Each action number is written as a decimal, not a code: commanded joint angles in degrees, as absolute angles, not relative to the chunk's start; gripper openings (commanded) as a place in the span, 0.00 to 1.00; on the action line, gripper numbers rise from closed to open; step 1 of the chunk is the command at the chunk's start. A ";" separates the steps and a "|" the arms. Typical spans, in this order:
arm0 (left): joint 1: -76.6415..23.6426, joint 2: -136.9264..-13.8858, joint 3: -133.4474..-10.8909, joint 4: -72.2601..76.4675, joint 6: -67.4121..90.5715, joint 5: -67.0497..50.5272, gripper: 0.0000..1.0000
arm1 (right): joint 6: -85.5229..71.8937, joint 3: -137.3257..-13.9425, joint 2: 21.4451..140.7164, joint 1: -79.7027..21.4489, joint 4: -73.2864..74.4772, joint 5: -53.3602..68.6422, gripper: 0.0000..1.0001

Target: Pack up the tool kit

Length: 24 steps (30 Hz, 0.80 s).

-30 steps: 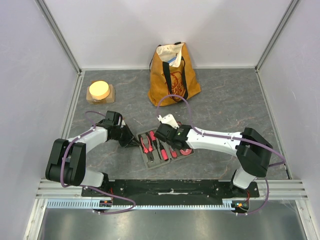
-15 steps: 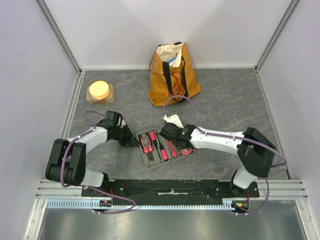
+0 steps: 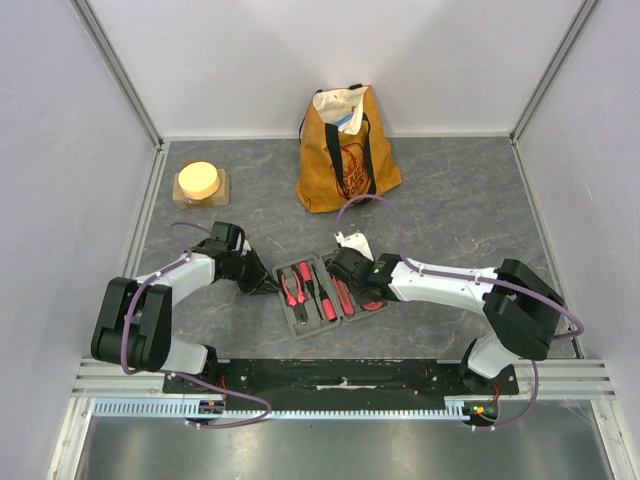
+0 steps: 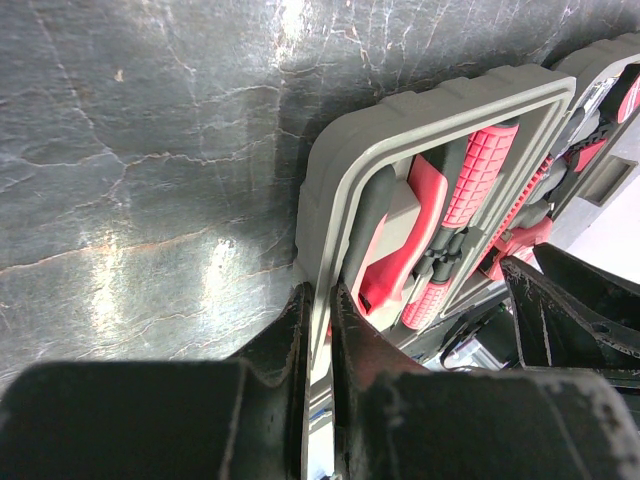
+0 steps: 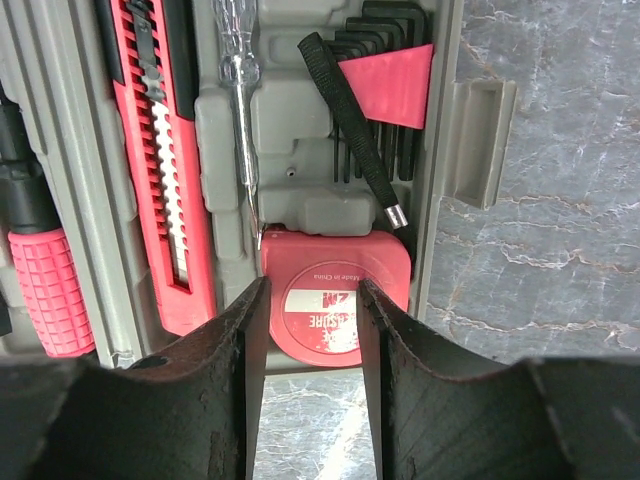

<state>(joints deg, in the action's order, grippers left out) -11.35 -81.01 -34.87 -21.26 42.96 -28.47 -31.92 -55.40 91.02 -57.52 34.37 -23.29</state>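
Grey plastic case [image 4: 322, 200] lies open on the table [image 3: 450, 200], near the middle. The left gripper [image 4: 320, 300] is clamped on its left rim. The right gripper [image 5: 312, 290] hangs with jaws apart over the red tape measure [image 5: 320, 302]. A yellow bag [image 3: 345, 150] stands far behind, well apart from a clear tub with a yellow lid at far left.

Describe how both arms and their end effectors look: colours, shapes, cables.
The left arm and right arm match: rounded white links between bulky black joint housings, each with a looping purple cable running along it. Both stand on a black base plate. The left end effector and right end effector are matte black, each with two thick fingers that taper toward the tips.
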 commanded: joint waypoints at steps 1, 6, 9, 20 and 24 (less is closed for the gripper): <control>-11.34 -83.23 -32.78 -23.20 41.92 -20.39 0.09 | -33.40 -52.30 90.00 -57.22 35.07 -21.54 0.45; -11.25 -83.23 -32.87 -23.12 41.92 -20.65 0.09 | -36.29 -48.88 88.86 -57.22 34.19 -19.61 0.43; -11.25 -83.06 -32.70 -23.03 42.01 -20.83 0.09 | -39.02 -44.49 87.54 -57.13 31.65 -17.67 0.42; -11.34 -81.04 -33.92 -23.81 42.10 -22.41 0.15 | -43.60 -43.67 84.04 -57.04 30.93 -20.47 0.40; -11.34 -79.11 -36.29 -25.92 41.57 -21.62 0.22 | -39.65 -51.66 82.00 -57.04 34.97 -21.80 0.41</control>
